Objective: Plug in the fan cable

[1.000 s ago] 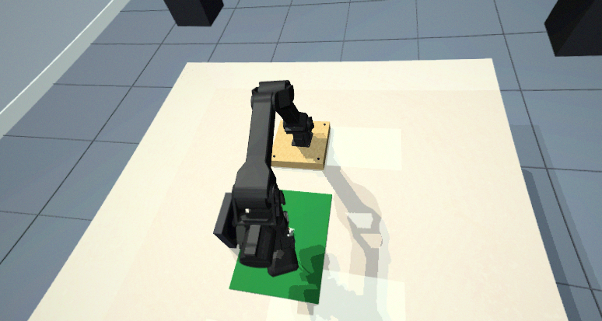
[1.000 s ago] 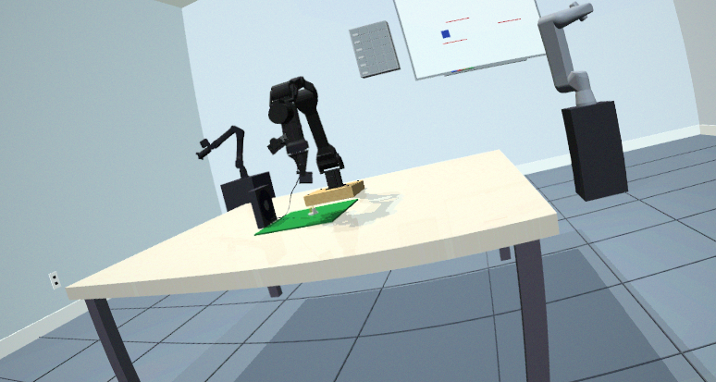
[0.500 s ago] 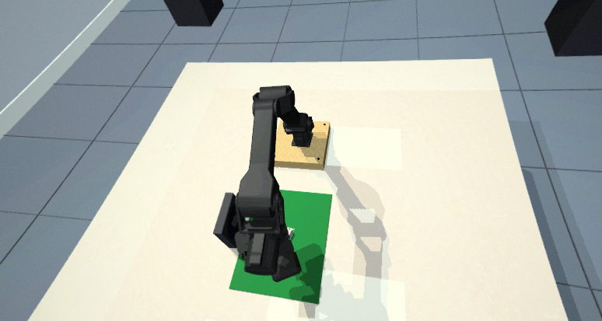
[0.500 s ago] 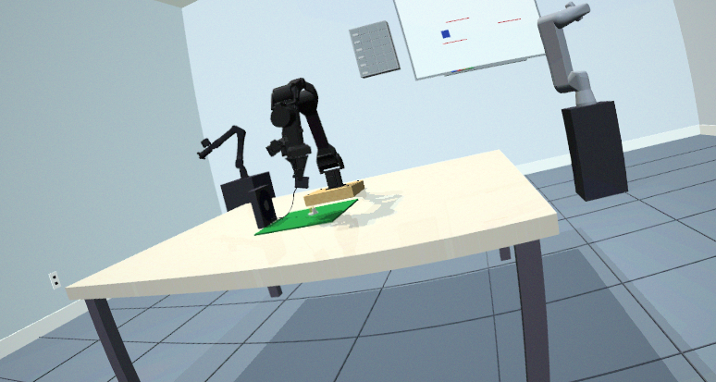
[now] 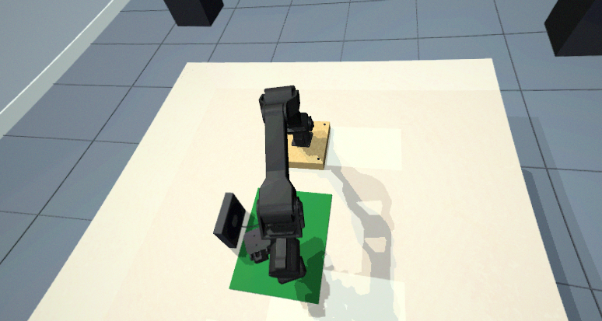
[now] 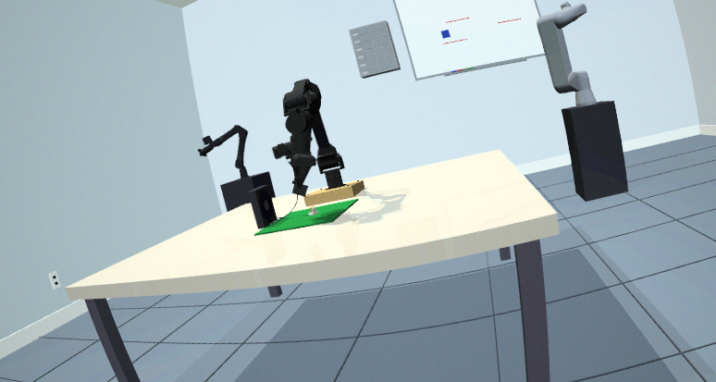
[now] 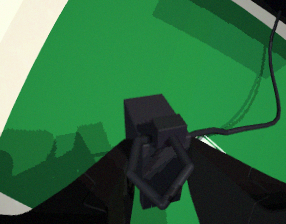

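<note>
My gripper (image 6: 300, 190) (image 7: 159, 148) is shut on the dark fan plug (image 7: 149, 114). The green board (image 5: 313, 209) (image 6: 280, 224) (image 7: 94, 60) lies below, with a visible gap under the fingertips in the exterior view. The pale header (image 6: 313, 211) (image 7: 212, 144) stands on the board, below and to the right of the fingertips in the exterior view. In the wrist view only a white edge of it shows beside the right finger; its pins are hidden. The black cable (image 7: 274, 80) (image 6: 295, 204) runs from the plug towards the fan (image 5: 229, 220) (image 6: 262, 206), which stands upright at the board's left edge.
The arm's wooden base (image 5: 307, 155) (image 6: 333, 194) stands behind the board. The arm covers the middle of the board in the top view. All stand on the pale table (image 5: 442, 192) (image 6: 450, 209). Other arms on dark pedestals stand beyond the table.
</note>
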Action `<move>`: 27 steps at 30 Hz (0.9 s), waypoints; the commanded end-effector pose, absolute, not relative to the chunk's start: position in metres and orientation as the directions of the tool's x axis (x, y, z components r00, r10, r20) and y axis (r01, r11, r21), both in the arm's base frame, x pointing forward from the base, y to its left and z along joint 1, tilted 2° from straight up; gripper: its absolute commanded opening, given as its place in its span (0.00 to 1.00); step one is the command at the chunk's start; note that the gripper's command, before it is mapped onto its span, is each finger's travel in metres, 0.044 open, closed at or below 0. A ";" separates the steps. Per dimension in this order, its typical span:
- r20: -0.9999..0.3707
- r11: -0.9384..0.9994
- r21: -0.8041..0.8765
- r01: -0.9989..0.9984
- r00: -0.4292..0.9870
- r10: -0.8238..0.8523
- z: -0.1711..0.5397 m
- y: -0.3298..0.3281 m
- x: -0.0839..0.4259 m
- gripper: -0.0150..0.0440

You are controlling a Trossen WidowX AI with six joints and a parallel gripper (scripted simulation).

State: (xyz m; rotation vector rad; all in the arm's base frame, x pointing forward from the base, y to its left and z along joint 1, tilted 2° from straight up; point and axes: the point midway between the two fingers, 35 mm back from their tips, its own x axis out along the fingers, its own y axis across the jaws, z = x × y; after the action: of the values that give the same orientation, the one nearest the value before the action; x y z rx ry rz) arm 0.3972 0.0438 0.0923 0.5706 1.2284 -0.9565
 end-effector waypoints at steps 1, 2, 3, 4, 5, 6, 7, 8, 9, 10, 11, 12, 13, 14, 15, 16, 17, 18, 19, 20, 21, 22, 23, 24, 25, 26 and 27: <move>-0.937 0.501 -0.141 0.854 0.048 -0.347 0.087 0.043 0.396 0.25; -0.932 0.499 -0.144 0.855 0.052 -0.360 0.086 0.043 0.396 0.25; -0.926 0.497 -0.147 0.855 0.057 -0.372 0.085 0.042 0.396 0.25; -0.921 0.495 -0.150 0.856 0.061 -0.385 0.084 0.042 0.395 0.25; -0.915 0.493 -0.153 0.857 0.065 -0.398 0.084 0.042 0.395 0.25; -0.909 0.491 -0.155 0.857 0.070 -0.410 0.083 0.042 0.395 0.25; -0.903 0.489 -0.158 0.858 0.075 -0.423 0.082 0.042 0.395 0.25; -0.897 0.487 -0.160 0.859 0.080 -0.435 0.081 0.042 0.395 0.25; -0.890 0.485 -0.162 0.859 0.085 -0.447 0.081 0.042 0.395 0.25; -0.884 0.483 -0.164 0.860 0.090 -0.459 0.080 0.042 0.395 0.25; -0.877 0.481 -0.165 0.861 0.095 -0.471 0.079 0.042 0.395 0.25; -0.870 0.480 -0.167 0.862 0.100 -0.483 0.079 0.042 0.395 0.25; -0.863 0.478 -0.168 0.862 0.106 -0.494 0.078 0.042 0.395 0.25; -0.855 0.476 -0.169 0.863 0.111 -0.506 0.078 0.042 0.395 0.25; -0.848 0.474 -0.170 0.864 0.117 -0.517 0.077 0.042 0.395 0.25; -0.840 0.473 -0.171 0.864 0.123 -0.528 0.077 0.042 0.395 0.25; -0.832 0.471 -0.172 0.865 0.129 -0.539 0.076 0.042 0.395 0.25; -0.824 0.470 -0.172 0.866 0.135 -0.550 0.076 0.043 0.395 0.25; -0.816 0.468 -0.172 0.867 0.141 -0.561 0.075 0.043 0.395 0.25; -0.808 0.467 -0.172 0.867 0.147 -0.571 0.075 0.043 0.395 0.25; -0.799 0.466 -0.172 0.868 0.153 -0.581 0.075 0.043 0.394 0.25; -0.790 0.464 -0.172 0.869 0.159 -0.591 0.074 0.043 0.394 0.25; -0.782 0.463 -0.172 0.869 0.166 -0.601 0.074 0.043 0.394 0.25; -0.773 0.462 -0.171 0.870 0.172 -0.611 0.074 0.044 0.394 0.25; -0.763 0.461 -0.171 0.871 0.179 -0.621 0.074 0.044 0.394 0.25; -0.754 0.460 -0.170 0.871 0.186 -0.630 0.073 0.044 0.394 0.25; -0.744 0.459 -0.169 0.872 0.192 -0.639 0.073 0.044 0.394 0.25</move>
State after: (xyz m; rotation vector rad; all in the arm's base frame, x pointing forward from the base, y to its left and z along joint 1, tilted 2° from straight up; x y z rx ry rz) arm 0.3955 0.0446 0.0755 0.3455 0.8905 -1.0771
